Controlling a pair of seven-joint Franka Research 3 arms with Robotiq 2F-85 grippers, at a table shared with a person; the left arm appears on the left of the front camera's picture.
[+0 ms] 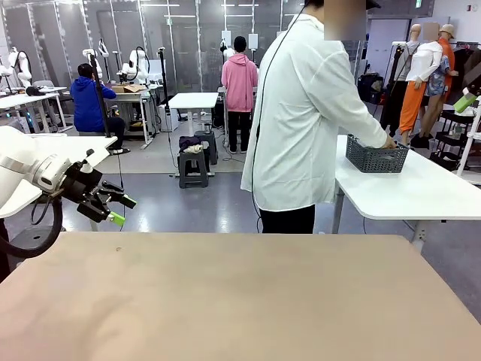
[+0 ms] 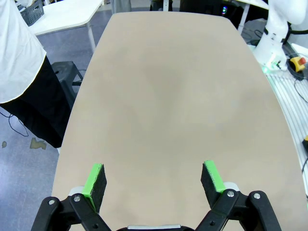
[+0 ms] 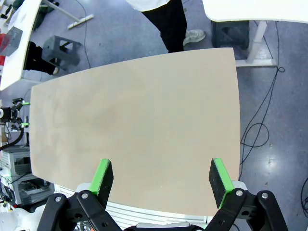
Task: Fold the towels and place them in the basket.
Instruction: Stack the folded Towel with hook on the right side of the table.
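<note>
The dark grey mesh basket [image 1: 376,155] stands on a white side table [image 1: 421,188] behind the tan work table, with the person's hand [image 1: 389,142] on its rim. The same basket [image 2: 32,10] appears at the top left corner of the left wrist view. The towels are out of view. My left gripper [image 1: 116,209] hangs open over the table's far left edge; in its own wrist view its jaws [image 2: 153,178] are spread wide over bare tabletop with nothing between them. High above the table, my right gripper [image 3: 161,174] is open and holds nothing.
The tan table [image 1: 240,301] is bare. A person in a white shirt [image 1: 301,113] stands at its far side, turned toward the white side table. In the left wrist view the right arm's white base [image 2: 281,33] rises beside the table. Cables [image 3: 262,130] lie on the floor.
</note>
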